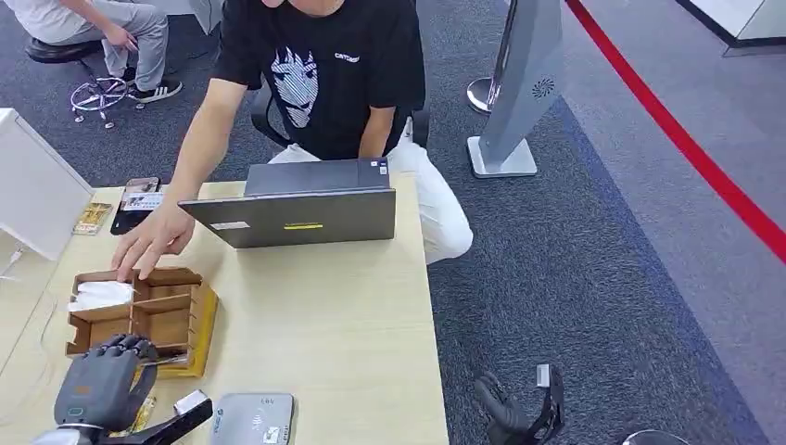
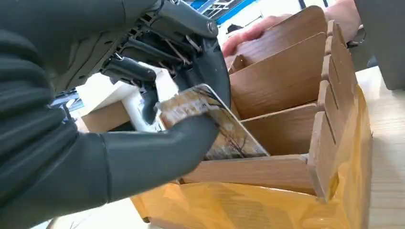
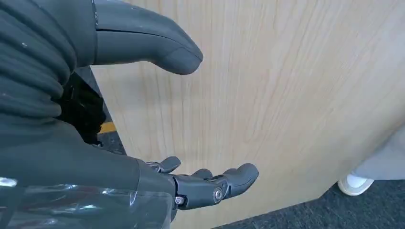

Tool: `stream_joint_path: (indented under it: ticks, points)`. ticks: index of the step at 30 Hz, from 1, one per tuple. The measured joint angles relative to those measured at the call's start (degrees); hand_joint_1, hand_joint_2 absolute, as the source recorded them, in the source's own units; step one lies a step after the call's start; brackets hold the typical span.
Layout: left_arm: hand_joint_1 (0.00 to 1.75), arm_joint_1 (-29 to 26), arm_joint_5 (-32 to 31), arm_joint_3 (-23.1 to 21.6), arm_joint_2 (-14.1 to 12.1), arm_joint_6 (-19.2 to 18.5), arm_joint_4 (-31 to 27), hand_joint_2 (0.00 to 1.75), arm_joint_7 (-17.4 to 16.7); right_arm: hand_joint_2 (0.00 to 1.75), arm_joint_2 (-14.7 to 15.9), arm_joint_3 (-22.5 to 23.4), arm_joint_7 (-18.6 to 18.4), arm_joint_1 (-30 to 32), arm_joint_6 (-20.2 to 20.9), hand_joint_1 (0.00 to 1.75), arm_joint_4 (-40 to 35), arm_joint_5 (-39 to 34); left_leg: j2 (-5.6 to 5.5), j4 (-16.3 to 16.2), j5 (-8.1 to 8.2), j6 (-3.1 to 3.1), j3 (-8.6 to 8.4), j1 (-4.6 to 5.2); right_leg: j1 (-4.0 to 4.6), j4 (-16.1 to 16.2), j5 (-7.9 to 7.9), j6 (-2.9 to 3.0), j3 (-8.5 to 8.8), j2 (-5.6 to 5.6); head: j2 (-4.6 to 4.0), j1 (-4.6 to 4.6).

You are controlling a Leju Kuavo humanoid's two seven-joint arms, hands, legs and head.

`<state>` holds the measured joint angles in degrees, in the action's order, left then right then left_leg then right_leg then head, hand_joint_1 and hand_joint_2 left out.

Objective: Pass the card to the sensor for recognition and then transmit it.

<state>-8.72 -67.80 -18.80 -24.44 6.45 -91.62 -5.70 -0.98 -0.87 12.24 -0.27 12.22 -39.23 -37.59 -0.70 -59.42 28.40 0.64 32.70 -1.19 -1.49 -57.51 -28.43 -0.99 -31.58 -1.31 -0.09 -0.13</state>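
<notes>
Setting: one pale wood-grain counter (image 1: 343,306), smooth laminate, on grey-blue carpet crossed by one red stripe at the far right.

Card (image 2: 224,129): one, thin and flat with rounded corners, glossy printed face in browns and creams. It is tilted over the near compartments of the card box, pinched between the left hand's thick thumb and its darker fingers.

Left hand (image 1: 104,375): one, matte dark grey with a ribbed cover, at the near left of the counter, fingers clamped together on the card at the box's near edge.

Card box (image 1: 176,311): one, open-topped, brown board with slotted dividers forming several compartments, its base wrapped in shiny amber film. One white soft-looking bundle (image 1: 100,295) lies in the far left compartment.

Sensor (image 1: 252,417): one flat grey rounded-rectangle pad, near edge of the counter, just right of the left hand.

Right hand (image 3: 210,183): one, same grey finish, hanging right of the counter beside its wooden side panel, fingers apart and holding nothing.

Person (image 1: 324,74): one seated at the far side in a black printed T-shirt and white trousers, one hand (image 1: 153,243) resting on the far rim of the box. A second person sits far left.

Laptop (image 1: 301,209): one, grey, lid open.

Phone (image 1: 137,204): one, dark, far left.

Stand (image 1: 519,93): one silver upright panel on the carpet.
</notes>
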Motion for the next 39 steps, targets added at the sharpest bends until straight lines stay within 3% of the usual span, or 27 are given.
stream_joint_path:
  ticks: [7, 14, 19, 30, 31, 32, 39]
  points:
    - [1.75, 0.0, -0.2, 1.3, 0.5, 3.1, -0.5, 1.75, 0.7, 1.75, 0.0, 0.0, 0.0, 0.4, -0.1, 0.00, -0.2, 0.3, 0.00, 0.0, 0.00, 0.00, -0.01, 0.00, 0.00, 0.0, 0.00, 0.00, -0.01, 0.00, 0.00, 0.00]
    - [1.75, 2.9, -0.4, 4.7, 0.4, 5.2, -5.7, 1.75, 3.6, 1.75, 0.0, 0.2, 0.8, 0.8, 0.0, 0.00, -0.2, 0.9, -0.02, 0.0, -0.03, 0.01, -0.02, 0.00, 0.00, 0.0, 0.01, 0.01, -0.01, 0.04, 0.00, -0.02]
    - [1.75, 7.1, 0.2, 7.7, -0.9, 5.0, -8.2, 1.75, 5.0, 1.75, 0.0, 0.3, 1.2, 1.2, 0.0, 0.00, -0.1, 2.0, -0.03, 0.0, -0.04, 0.01, -0.02, -0.02, 0.01, 0.0, 0.02, 0.01, -0.01, 0.04, 0.00, 0.00]
    - [1.75, 17.2, 4.3, 12.8, -5.1, 1.7, -6.5, 1.75, 5.2, 1.75, -0.1, 0.3, 1.1, 1.2, 0.6, 0.00, 0.1, 2.8, -0.02, 0.0, -0.04, 0.02, -0.01, -0.01, 0.01, 0.0, 0.02, 0.01, -0.01, 0.02, 0.00, -0.02]
    - [1.15, 17.8, 4.5, 13.1, -5.3, 1.5, -6.2, 1.75, 5.1, 1.75, -0.1, 0.3, 1.1, 1.2, 0.6, 0.00, 0.1, 2.8, -0.02, 0.0, -0.04, 0.02, -0.01, -0.01, 0.01, 0.0, 0.02, 0.01, -0.01, 0.02, 0.00, 0.02]
    - [0.00, 18.3, 5.0, 13.4, -5.6, 1.4, -5.6, 1.75, 5.1, 1.75, -0.2, 0.3, 1.1, 1.2, 0.6, 0.00, 0.1, 2.8, -0.01, 0.0, -0.04, 0.02, -0.01, -0.01, 0.01, 0.0, 0.02, 0.01, -0.01, 0.01, 0.00, 0.00]
    - [0.00, 18.1, 6.4, 15.3, -5.5, 3.9, -4.7, 1.75, 4.9, 1.75, -0.3, 0.3, 1.0, 1.2, 1.2, 0.00, 0.2, 2.8, 0.00, 0.0, -0.04, 0.02, 0.01, -0.01, 0.00, 0.0, 0.01, 0.01, -0.01, -0.01, 0.00, 0.00]
